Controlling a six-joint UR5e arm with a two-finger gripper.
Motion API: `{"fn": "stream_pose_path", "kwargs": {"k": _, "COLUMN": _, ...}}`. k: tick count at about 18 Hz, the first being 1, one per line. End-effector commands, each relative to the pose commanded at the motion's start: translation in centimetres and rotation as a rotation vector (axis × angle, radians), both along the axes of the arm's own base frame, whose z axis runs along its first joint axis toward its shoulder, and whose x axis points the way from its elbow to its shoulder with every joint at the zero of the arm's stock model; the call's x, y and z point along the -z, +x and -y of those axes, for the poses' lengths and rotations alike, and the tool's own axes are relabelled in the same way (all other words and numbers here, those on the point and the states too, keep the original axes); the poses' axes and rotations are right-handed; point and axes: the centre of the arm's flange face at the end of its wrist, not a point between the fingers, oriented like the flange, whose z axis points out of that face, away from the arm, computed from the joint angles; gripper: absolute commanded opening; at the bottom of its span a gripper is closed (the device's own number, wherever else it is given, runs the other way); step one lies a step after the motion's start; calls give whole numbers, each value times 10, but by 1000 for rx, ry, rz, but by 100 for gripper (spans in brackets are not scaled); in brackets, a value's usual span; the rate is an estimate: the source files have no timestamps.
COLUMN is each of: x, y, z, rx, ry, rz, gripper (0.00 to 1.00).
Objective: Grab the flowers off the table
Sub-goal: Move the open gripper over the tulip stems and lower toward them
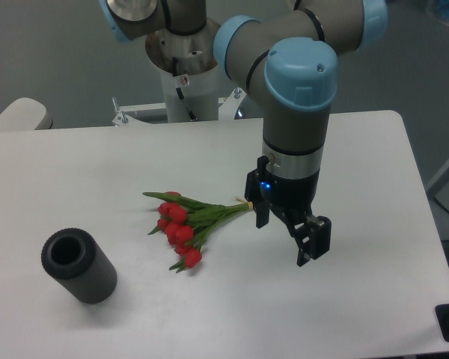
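Lying flat on the white surface (pixel 359 149), near its middle: the flowers (pixel 191 224), a small bunch of red tulip buds with green leaves, buds fanning toward the lower left, stems running up to the right.

Hanging over the stem end: the tool (pixel 288 232), black, with a small blue light glowing on its body, fingers (pixel 313 241) pointing down and standing apart, spread wide and gripping nothing. One finger appearing just beside the stem tips, the other well to the right and nearer the camera; both well above the stems, not touching them.

Reaching down from above: the grey arm (pixel 295 120) with light blue joint caps, wrist standing nearly upright over the tool.

Standing upright at the lower left, well apart from the flowers: a dark grey ribbed hollow cylinder (pixel 78 265), open end facing up.

Standing behind the far edge of the surface: the arm's white base (pixel 187 90), with a small red mark on it too tiny to read. No other writing or brand legible anywhere.
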Motion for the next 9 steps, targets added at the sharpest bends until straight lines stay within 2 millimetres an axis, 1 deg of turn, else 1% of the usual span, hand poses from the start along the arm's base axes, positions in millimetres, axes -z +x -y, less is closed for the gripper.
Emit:
{"fn": "stream_pose_path", "kwargs": {"k": 2, "x": 9, "y": 7, "z": 4, "rx": 3, "ry": -7, "rz": 8, "gripper": 100}}
{"fn": "stream_pose_path", "kwargs": {"k": 4, "x": 16, "y": 11, "z": 4, "rx": 6, "ry": -15, "rz": 19, "gripper": 100}}
{"fn": "stream_pose_path", "kwargs": {"k": 7, "x": 39, "y": 20, "z": 8, "rx": 8, "ry": -49, "rz": 55, "gripper": 100}}
{"fn": "stream_pose_path", "kwargs": {"k": 9, "x": 54, "y": 33, "z": 16, "rx": 3, "ry": -75, "rz": 87, "gripper": 100}}
